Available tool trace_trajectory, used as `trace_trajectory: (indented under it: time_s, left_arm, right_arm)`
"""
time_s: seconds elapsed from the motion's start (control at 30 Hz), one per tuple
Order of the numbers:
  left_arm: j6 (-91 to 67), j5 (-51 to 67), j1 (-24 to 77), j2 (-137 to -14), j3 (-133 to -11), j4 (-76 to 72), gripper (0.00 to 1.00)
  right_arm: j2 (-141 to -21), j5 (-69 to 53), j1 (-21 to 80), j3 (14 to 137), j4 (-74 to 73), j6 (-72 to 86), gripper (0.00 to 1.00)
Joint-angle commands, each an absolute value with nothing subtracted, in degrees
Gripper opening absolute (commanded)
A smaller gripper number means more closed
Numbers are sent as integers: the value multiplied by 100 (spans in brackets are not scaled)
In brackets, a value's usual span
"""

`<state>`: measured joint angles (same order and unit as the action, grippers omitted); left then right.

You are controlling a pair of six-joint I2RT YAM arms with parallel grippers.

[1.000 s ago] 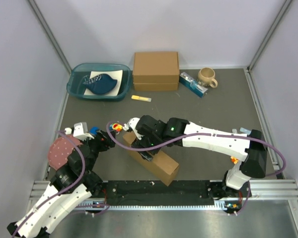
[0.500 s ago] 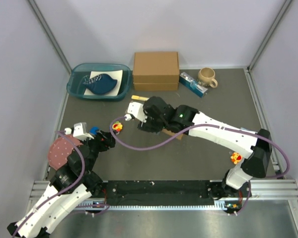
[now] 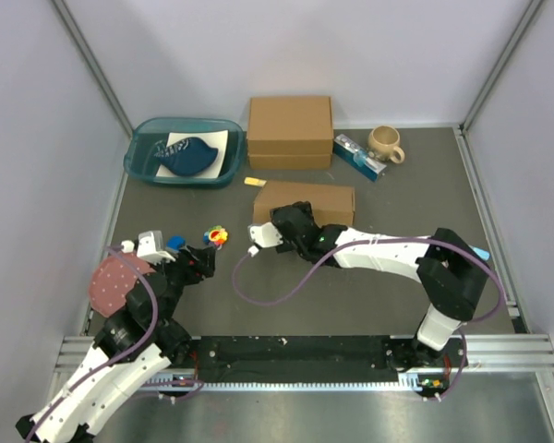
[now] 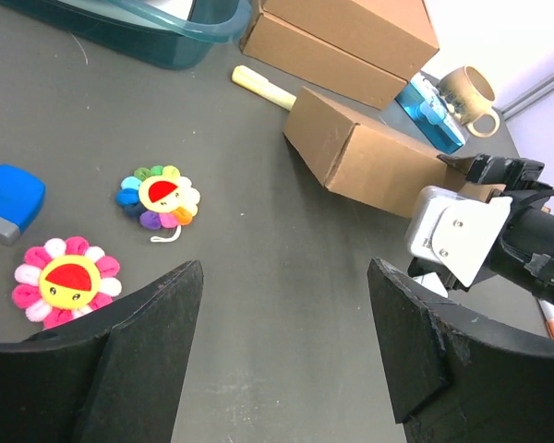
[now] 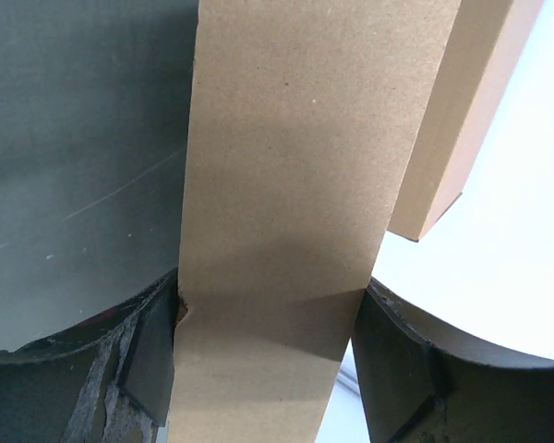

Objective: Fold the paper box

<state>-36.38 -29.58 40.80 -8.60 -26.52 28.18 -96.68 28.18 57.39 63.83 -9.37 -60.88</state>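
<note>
One pincer [image 5: 272,360], tips hidden, seemingly clamps paper box [image 3: 307,197]

Paper box [image 3: 307,197]: plain brown corrugated cardboard, folded into a shallow, closed rectangular block. It is held above the dark table [image 3: 388,185], long side running left to right, just in front of the thicker cardboard box [image 3: 290,129] without touching it. Near edge clamped by the right gripper [image 3: 298,214].
</note>
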Motion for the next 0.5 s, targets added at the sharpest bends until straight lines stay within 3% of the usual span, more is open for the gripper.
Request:
trace_trajectory:
  time_s: [0.0,0.13,0.17,0.23,0.27,0.47]
  left_arm:
    - [-3674,-2900,4061,-922,-2610,2663,77]
    - [-3665,-2839,4069,-1028,-2646,2628,77]
    - [-3656,-2830,4061,-1037,-2672,2628,77]
    - [-3656,-2778,4061,-1055,-2681,2602,77]
    - [-3656,-2760,4069,-1072,-2681,2584,77]
    - [-3718,-2619,4061,-1248,-2645,2470,76]
  right_arm:
    - [-9554,3294,5845,6521,-123,-5794,35]
    - [-9326,3559,6011,6741,-412,-5397,47]
    - [-9142,3586,6064,6733,-448,-5327,54]
    - [-8896,3621,6265,6601,-588,-5142,91]
    - [-8668,3612,6327,6514,-589,-5107,99]
    - [-8025,3876,6714,6012,-694,-4685,99]
